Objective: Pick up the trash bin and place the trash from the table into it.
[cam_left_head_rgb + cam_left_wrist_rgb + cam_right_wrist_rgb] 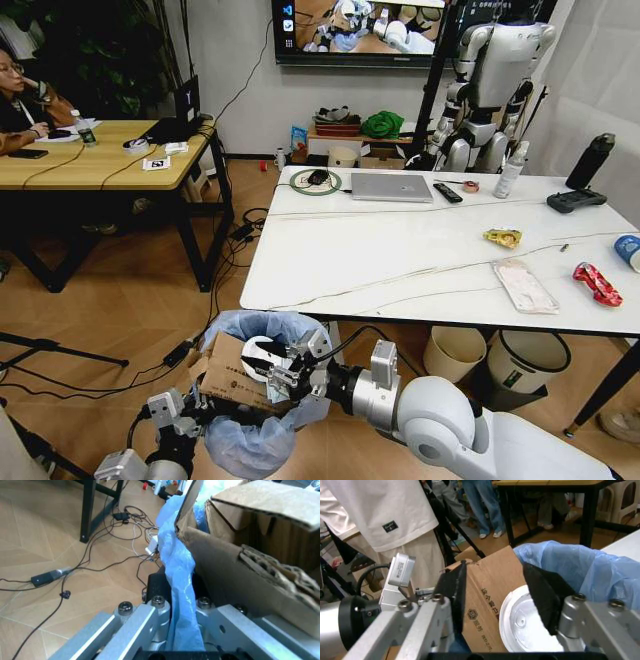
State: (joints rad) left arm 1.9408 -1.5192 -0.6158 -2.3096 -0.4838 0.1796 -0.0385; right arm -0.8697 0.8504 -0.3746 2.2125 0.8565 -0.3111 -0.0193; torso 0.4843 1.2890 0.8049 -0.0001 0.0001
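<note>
The trash bin (262, 330), lined with a crinkled blue bag (181, 573), hangs low in front of the table (400, 265) at its near left corner. My left gripper (180, 605) is shut on the bin's bagged rim, seen from the head at the bottom left (172, 408). Torn brown cardboard (228, 378) and a white round lid (525, 624) lie inside the bin. My right gripper (287, 372) hovers over them, open, one pad over the white lid. On the table lie a yellow wrapper (503, 237), a clear flat pack (525, 286), a red wrapper (597, 284) and a blue-white cup (628, 250).
A silver laptop (392, 187), black remote (448, 192), bottle (510, 170) and black controller (575, 200) stand along the table's far edge. A cream bin (455, 352) and grey bin (530, 362) sit under it. Cables (215, 300) cross the floor by the wooden desk (100, 155).
</note>
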